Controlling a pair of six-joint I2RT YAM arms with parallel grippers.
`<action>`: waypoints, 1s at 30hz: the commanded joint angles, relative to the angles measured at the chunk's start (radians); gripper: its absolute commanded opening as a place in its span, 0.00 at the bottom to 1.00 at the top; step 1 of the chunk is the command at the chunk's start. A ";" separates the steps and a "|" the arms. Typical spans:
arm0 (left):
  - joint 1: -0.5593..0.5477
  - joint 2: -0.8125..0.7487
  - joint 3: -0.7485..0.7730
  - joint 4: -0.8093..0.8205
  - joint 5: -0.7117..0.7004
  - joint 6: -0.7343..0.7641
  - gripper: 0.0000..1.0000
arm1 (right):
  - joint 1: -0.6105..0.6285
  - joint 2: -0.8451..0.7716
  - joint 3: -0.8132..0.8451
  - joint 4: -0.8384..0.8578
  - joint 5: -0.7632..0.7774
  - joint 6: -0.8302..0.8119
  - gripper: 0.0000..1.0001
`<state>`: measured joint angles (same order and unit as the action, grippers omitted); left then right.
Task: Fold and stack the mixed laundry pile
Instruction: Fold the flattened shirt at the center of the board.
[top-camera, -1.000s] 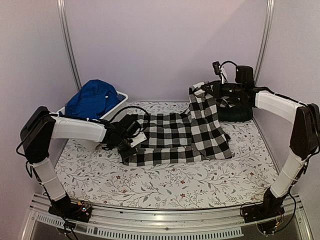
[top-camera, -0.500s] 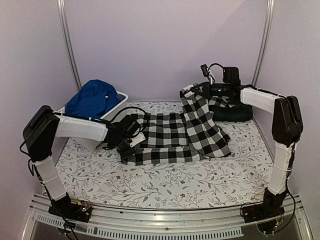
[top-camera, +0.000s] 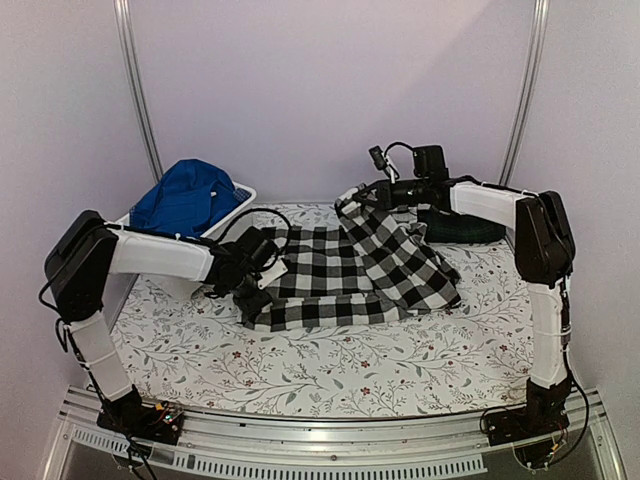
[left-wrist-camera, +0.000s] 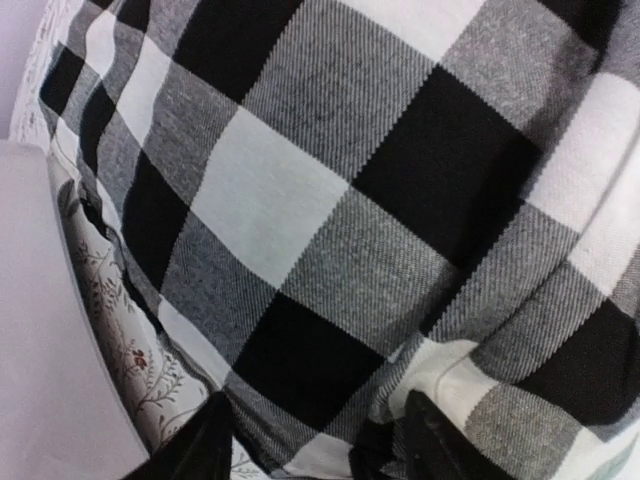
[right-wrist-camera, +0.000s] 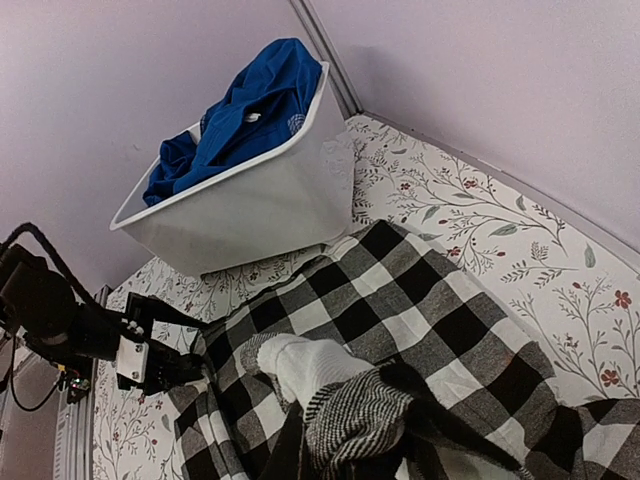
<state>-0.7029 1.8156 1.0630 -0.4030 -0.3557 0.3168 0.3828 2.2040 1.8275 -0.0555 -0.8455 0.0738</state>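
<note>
right end effector (top-camera: 357, 192) clamped on checked shirt (top-camera: 330, 268) corner, raised | left end effector (left-wrist-camera: 318, 445) parted, gripping nothing | risk: unanchored shirt could drag, skewing the fold

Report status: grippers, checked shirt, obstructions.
Left gripper open at edge of black-and-white checked shirt. Right gripper shut on its raised corner. Bright blue garment in white plastic tub, dark tartan garment far right; neither on shirt.

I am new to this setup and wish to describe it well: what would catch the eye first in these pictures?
The black-and-white checked shirt lies spread mid-table, its far edge held up by the right gripper. Next comes the bright blue garment heaped in the white tub at the far left.
</note>
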 joint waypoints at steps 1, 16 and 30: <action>0.014 -0.176 -0.020 0.157 -0.034 -0.032 0.72 | 0.017 -0.081 -0.122 0.088 -0.008 0.076 0.00; 0.011 -0.363 -0.186 0.762 0.310 -0.155 1.00 | 0.100 -0.189 -0.312 0.279 -0.002 0.388 0.04; 0.045 -0.431 -0.296 0.942 0.289 -0.208 0.99 | 0.268 -0.150 -0.401 0.423 0.026 0.499 0.06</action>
<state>-0.6949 1.4960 0.8433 0.4416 -0.0631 0.1635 0.5613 2.0396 1.4761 0.2764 -0.8455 0.5495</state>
